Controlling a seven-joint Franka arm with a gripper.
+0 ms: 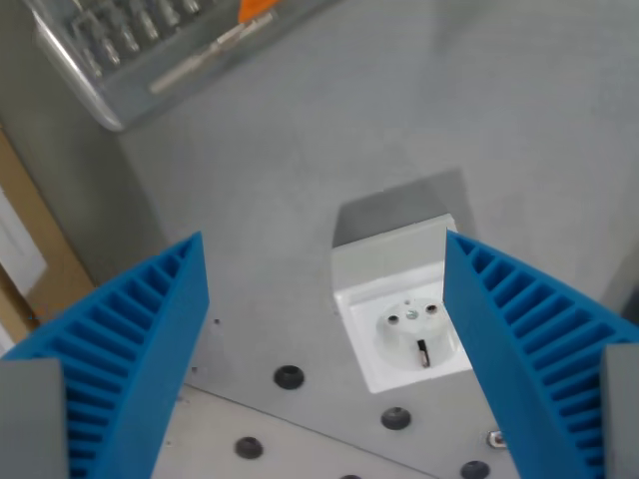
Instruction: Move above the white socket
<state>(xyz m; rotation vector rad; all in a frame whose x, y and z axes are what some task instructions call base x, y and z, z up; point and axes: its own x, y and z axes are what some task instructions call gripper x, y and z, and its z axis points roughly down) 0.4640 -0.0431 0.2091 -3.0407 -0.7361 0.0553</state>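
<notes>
The white socket (404,317) is a small white box with a round recessed face and two holes, standing on the grey table. It sits low in the wrist view, right of centre. My gripper (324,254) is open and empty, with its two blue ribbed fingers (140,344) wide apart. The socket lies between the fingers, close against the inner edge of the finger on the wrist view's right (519,339), which hides its right edge. The gripper is above the table, with nothing held.
A clear plastic case of tool bits (150,45) with an orange part lies at the top left. A wooden edge (35,244) runs down the wrist view's left. Several dark bolt heads (289,377) dot the metal plate at the bottom.
</notes>
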